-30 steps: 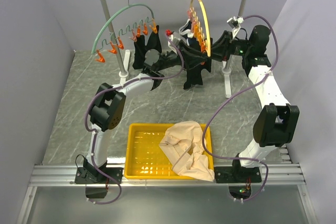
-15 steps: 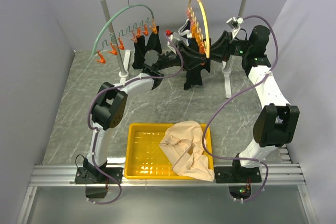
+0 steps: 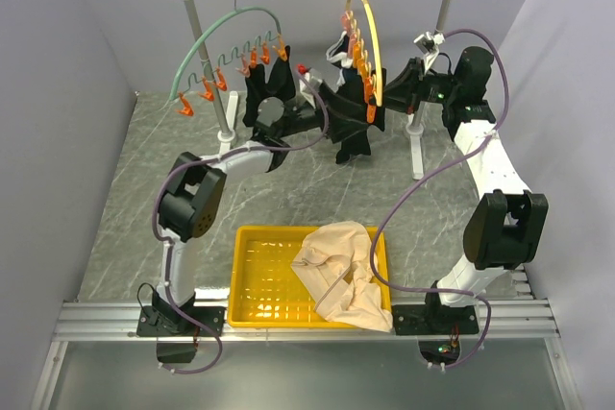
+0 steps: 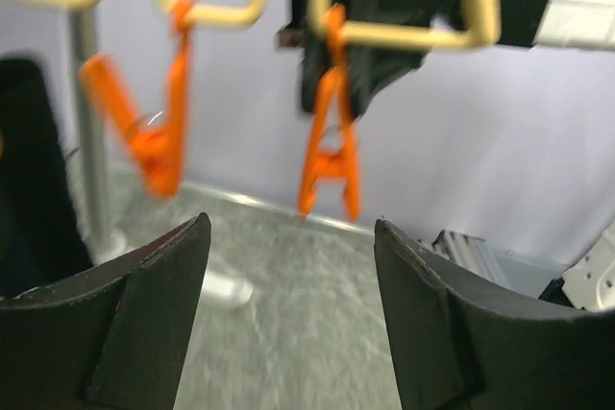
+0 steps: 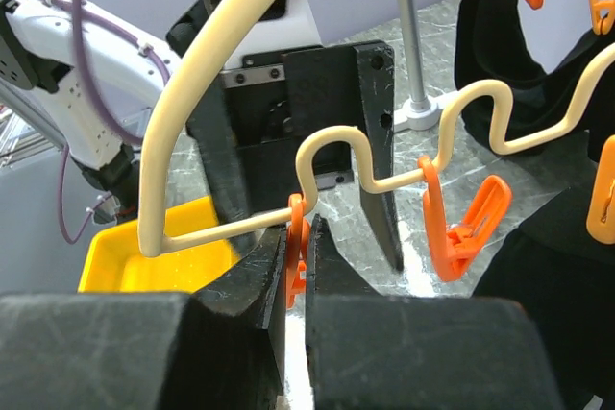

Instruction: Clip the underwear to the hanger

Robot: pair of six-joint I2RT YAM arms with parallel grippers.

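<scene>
The pale yellow hanger (image 3: 373,40) hangs from the rack bar, with orange clips along its wavy wire. The black underwear (image 3: 352,133) hangs below it; in the right wrist view it shows at the lower right (image 5: 553,280). My right gripper (image 3: 378,95) is shut on one orange clip (image 5: 296,249) at the end of the wire (image 5: 332,151). My left gripper (image 3: 320,100) is open and empty, in front of the underwear. In its own view it sits below two orange clips (image 4: 327,156) and touches neither.
A green hanger (image 3: 207,40) with orange clips holds another black garment (image 3: 267,84) at the left of the rack. The white rack post (image 3: 415,132) stands by my right arm. A yellow tray (image 3: 252,276) at the near edge holds a beige garment (image 3: 341,266).
My left gripper has moved down a little, still close to the underwear. The right gripper has stayed on the clip.
</scene>
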